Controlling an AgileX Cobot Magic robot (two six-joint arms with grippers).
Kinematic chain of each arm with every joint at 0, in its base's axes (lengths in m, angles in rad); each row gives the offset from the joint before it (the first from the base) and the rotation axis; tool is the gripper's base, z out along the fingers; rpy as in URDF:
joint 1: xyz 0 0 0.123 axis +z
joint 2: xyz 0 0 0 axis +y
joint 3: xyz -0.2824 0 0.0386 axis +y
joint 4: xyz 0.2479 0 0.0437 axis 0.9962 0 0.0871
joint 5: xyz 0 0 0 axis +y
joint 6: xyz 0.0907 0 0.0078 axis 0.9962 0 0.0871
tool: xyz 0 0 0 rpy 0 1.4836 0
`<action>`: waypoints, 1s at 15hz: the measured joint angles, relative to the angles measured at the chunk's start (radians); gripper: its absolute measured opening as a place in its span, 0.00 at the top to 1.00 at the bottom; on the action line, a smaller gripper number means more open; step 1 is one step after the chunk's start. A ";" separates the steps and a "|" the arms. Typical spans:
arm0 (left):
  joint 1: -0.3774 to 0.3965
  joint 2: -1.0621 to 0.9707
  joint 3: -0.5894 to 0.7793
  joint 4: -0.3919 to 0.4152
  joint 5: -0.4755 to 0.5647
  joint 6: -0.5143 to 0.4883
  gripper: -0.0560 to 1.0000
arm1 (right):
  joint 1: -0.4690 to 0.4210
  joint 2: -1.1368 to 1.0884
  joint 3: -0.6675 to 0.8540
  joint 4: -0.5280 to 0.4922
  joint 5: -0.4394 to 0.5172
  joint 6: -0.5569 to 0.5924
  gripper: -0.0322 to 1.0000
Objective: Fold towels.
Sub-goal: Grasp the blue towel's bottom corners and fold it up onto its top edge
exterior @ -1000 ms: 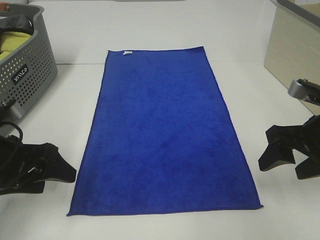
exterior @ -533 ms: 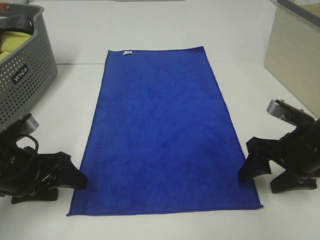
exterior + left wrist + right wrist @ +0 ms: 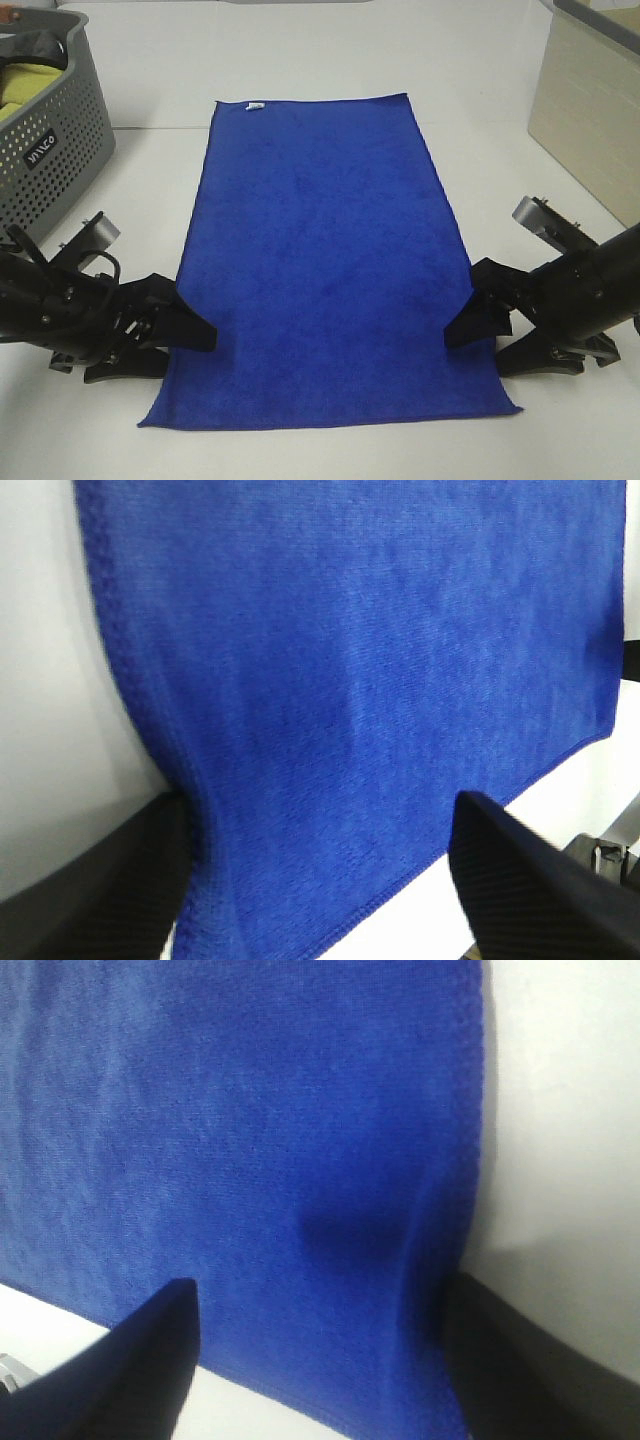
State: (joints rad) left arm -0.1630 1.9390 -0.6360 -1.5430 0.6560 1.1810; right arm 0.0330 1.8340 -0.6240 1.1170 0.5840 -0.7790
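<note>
The royal-blue towel lies flat and lengthwise on the white table, its white tag at the far left corner. My left gripper is open at the towel's left long edge near the front corner, one finger over the cloth and one beside it. My right gripper is open the same way at the right edge. In the left wrist view the towel fills the gap of the gripper, its edge bending against one finger. In the right wrist view the towel puckers beside a finger of the gripper.
A grey perforated basket holding yellow-green cloth stands at the back left. A beige box stands at the back right. White tabletop stretches beyond the towel's far end.
Both grippers have moved inward from the sides of the table onto the towel's long edges near the front corners. The front edges of the towel have shifted slightly inward.
</note>
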 joint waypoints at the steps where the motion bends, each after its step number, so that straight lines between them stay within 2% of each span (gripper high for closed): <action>1: -0.013 0.013 -0.011 -0.003 0.011 0.000 0.33 | 0.000 0.003 0.000 0.016 0.001 -0.020 0.35; 3: -0.041 0.026 -0.035 -0.002 0.005 0.000 0.39 | 0.000 0.012 0.000 0.037 0.001 -0.039 0.40; 4: -0.048 0.032 -0.045 0.001 -0.008 -0.002 0.44 | 0.000 0.013 0.000 0.036 -0.007 -0.046 0.46; 9: -0.049 0.041 -0.052 0.009 -0.049 -0.008 0.92 | 0.000 0.049 0.003 0.029 -0.025 -0.047 0.95; 12: -0.049 0.034 -0.052 0.030 -0.049 -0.030 0.94 | 0.000 0.043 0.003 0.027 -0.024 -0.047 0.97; 15: -0.049 -0.048 -0.052 0.139 -0.048 -0.120 0.94 | 0.000 -0.008 0.016 -0.025 -0.029 -0.015 0.97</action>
State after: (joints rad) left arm -0.2120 1.8910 -0.6880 -1.4040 0.6080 1.0610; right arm 0.0330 1.8260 -0.6080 1.0920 0.5550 -0.7940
